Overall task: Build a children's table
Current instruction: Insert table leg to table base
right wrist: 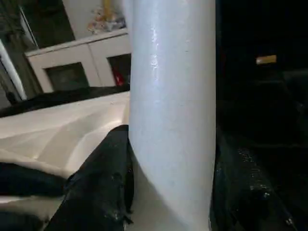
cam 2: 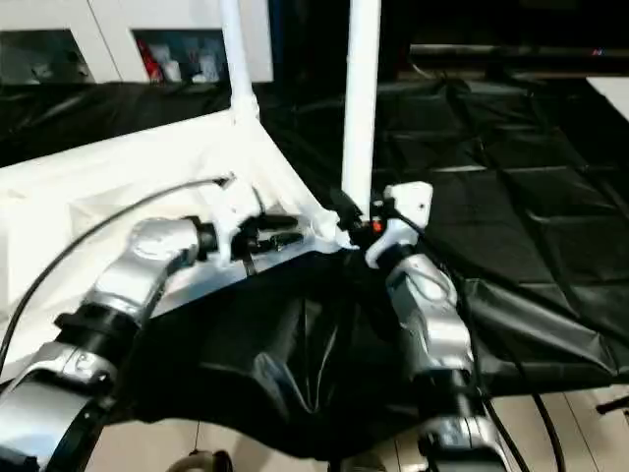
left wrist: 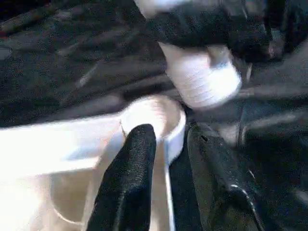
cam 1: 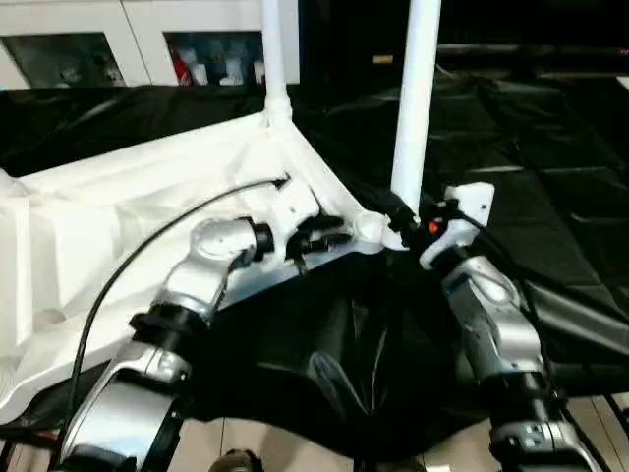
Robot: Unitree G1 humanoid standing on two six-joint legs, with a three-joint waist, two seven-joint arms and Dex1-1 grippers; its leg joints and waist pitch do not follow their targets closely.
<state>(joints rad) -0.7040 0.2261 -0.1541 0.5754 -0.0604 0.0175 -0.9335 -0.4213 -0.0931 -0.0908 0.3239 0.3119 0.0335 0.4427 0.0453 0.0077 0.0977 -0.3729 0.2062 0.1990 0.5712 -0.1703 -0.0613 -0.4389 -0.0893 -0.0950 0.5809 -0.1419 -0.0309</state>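
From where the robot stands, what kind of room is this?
Likely an indoor lab or test room: black sheeting covers the work surface, white cabinets with glass doors line the back wall, and an upside-down table top lies there mid-assembly.

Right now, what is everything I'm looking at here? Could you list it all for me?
Table top: one, white, upside down on the black sheet, ribbed underside up.
Fitted leg: one, white, upright in the far corner socket.
Held leg: one, white, upright, its lower end just to the right of the near corner socket.
Sheet: one, black, crumpled, covering the work surface.
Cabinets: white, glass-fronted, along the back wall.
Left gripper: black fingers, either side of the near socket's rim.
Right gripper: black fingers, clamped on the held leg.
Forearms: two, silver.
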